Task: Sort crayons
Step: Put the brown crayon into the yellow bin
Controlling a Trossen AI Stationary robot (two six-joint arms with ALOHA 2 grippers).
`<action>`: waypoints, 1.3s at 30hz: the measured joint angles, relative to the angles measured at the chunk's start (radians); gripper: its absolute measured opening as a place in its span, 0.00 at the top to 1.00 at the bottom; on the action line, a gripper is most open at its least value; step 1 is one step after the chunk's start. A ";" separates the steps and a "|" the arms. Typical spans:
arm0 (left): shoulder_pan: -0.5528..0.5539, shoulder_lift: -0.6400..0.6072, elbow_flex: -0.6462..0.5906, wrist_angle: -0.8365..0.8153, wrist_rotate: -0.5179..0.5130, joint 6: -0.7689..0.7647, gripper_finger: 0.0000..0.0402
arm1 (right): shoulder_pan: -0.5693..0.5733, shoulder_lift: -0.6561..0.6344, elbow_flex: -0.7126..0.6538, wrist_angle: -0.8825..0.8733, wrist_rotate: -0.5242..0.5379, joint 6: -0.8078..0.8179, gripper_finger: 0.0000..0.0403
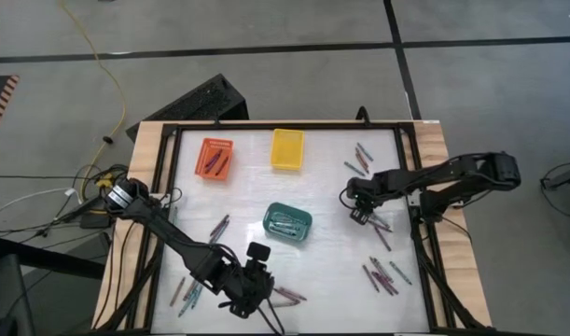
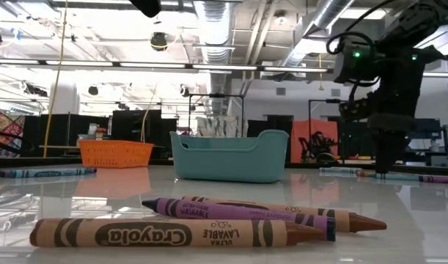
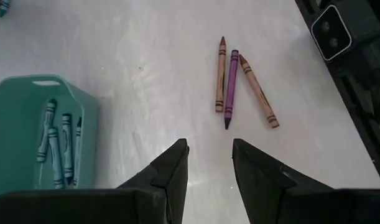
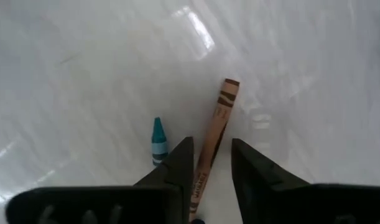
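Two open, empty grippers: right gripper (image 4: 211,163) straddles a brown paper-wrapped crayon (image 4: 216,132); closing off-centre could roll it. Left gripper (image 3: 209,165) hovers near-centre.

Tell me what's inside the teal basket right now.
The teal basket holds several teal crayons lying side by side, seen from the left wrist. The left pincer covers its near end, so anything there is hidden. The low view shows only its outer wall.

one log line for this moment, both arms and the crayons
left gripper: open, empty, near three crayons | right gripper: open, straddling brown crayon | teal basket: holds teal crayons
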 joint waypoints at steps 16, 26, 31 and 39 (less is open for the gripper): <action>-0.057 -0.001 0.000 -0.129 -0.133 -0.066 0.71 | -0.010 -0.007 0.044 0.023 0.013 -0.073 0.99; -0.080 -0.003 -0.001 -0.294 -0.220 -0.169 0.71 | -0.005 -0.006 0.131 0.048 -0.010 -0.100 1.00; -0.089 -0.003 -0.001 -0.407 -0.331 -0.302 0.71 | -0.002 -0.006 0.215 0.041 -0.014 -0.147 1.00; -0.095 -0.005 -0.012 -0.586 -0.420 -0.589 0.71 | -0.107 -0.005 0.364 0.175 -0.024 -0.231 1.00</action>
